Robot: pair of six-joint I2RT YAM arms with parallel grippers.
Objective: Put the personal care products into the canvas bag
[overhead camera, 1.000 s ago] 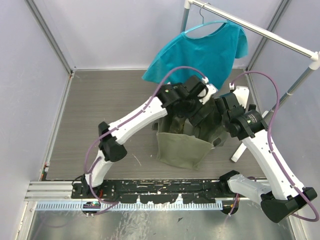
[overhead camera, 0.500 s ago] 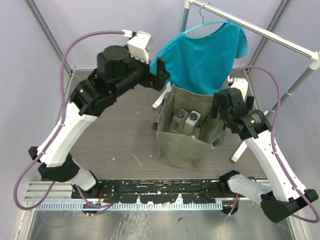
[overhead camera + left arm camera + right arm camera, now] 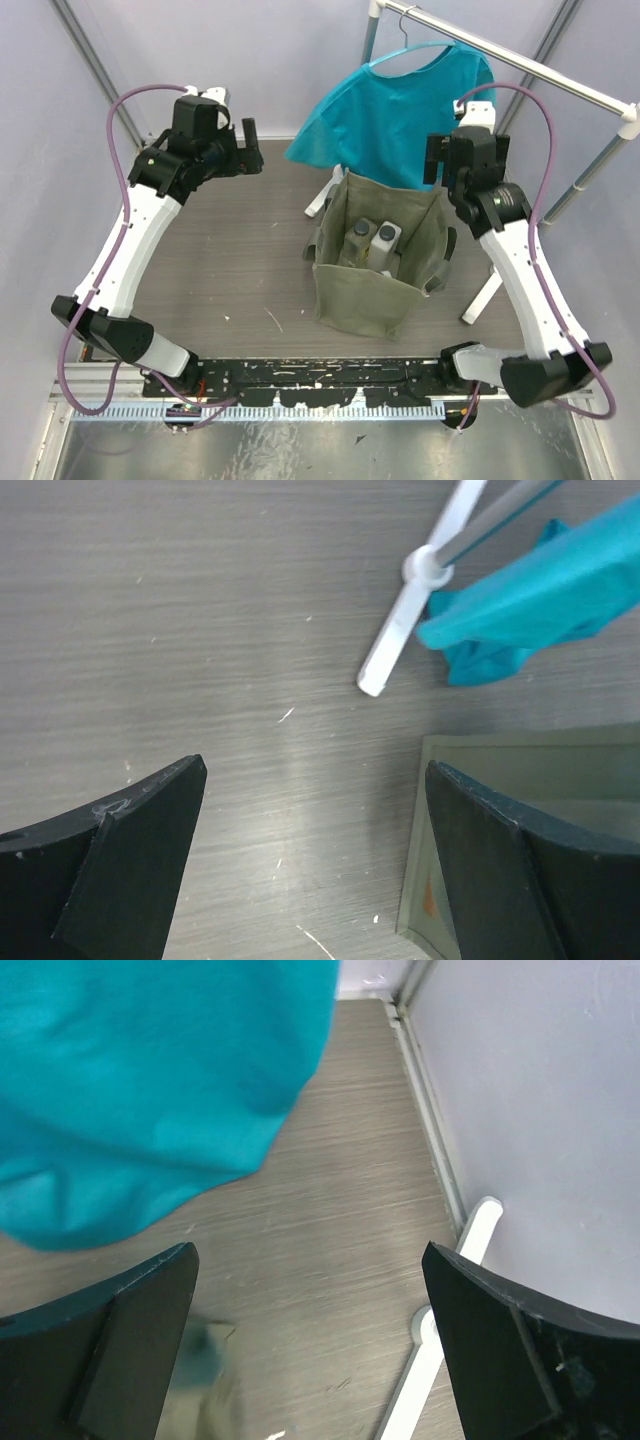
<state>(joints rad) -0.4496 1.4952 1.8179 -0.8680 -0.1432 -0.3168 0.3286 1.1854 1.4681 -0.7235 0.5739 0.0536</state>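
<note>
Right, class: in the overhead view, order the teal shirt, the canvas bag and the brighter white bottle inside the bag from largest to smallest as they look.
1. Canvas bag and teal shirt: about alike; the shirt hangs nearer the camera, so unranked.
2. White bottle: clearly smallest.

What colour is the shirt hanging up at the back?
Plain teal blue. The short-sleeved fabric shirt shows best in the top external view.
</note>
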